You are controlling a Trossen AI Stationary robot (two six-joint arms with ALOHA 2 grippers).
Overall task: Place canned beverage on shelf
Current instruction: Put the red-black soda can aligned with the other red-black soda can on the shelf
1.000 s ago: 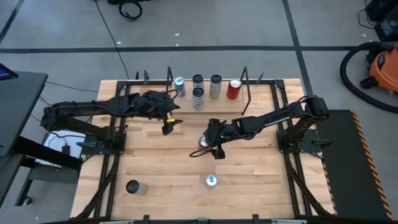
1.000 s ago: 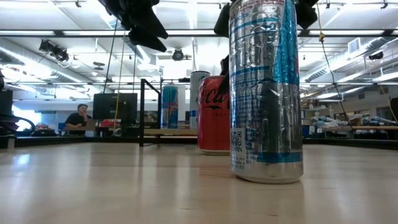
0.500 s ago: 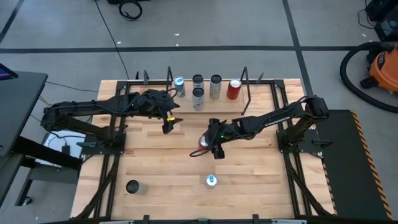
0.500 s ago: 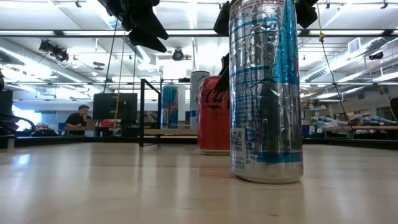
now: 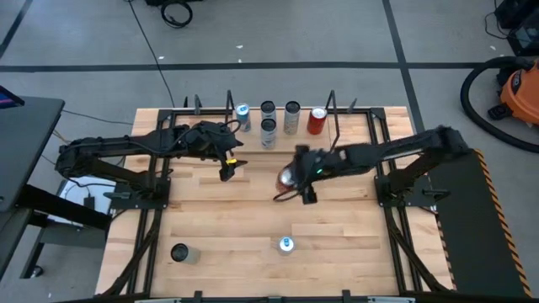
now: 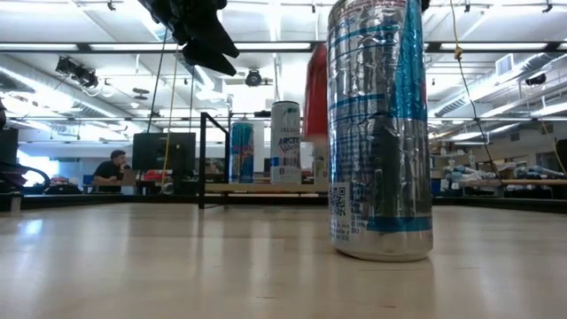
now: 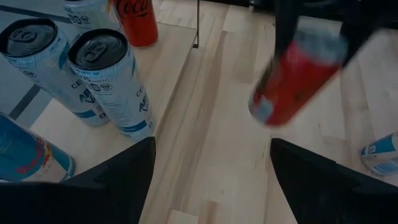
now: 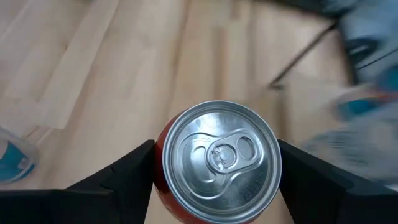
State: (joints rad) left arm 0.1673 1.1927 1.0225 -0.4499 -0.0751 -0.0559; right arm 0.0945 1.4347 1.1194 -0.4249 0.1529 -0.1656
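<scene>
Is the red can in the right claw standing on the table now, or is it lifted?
Lifted. The red can hangs above the tabletop in the low view, gripped by the right claw.

Overhead, table-level and two wrist cameras, all sharing the table (image 5: 354,227).

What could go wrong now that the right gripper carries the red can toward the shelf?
1. The shelf already holds five cans; the red can in the right gripper may knock the front one on arrival.
2. The left gripper hovers open near the shelf, so the arms may crowd each other.
</scene>
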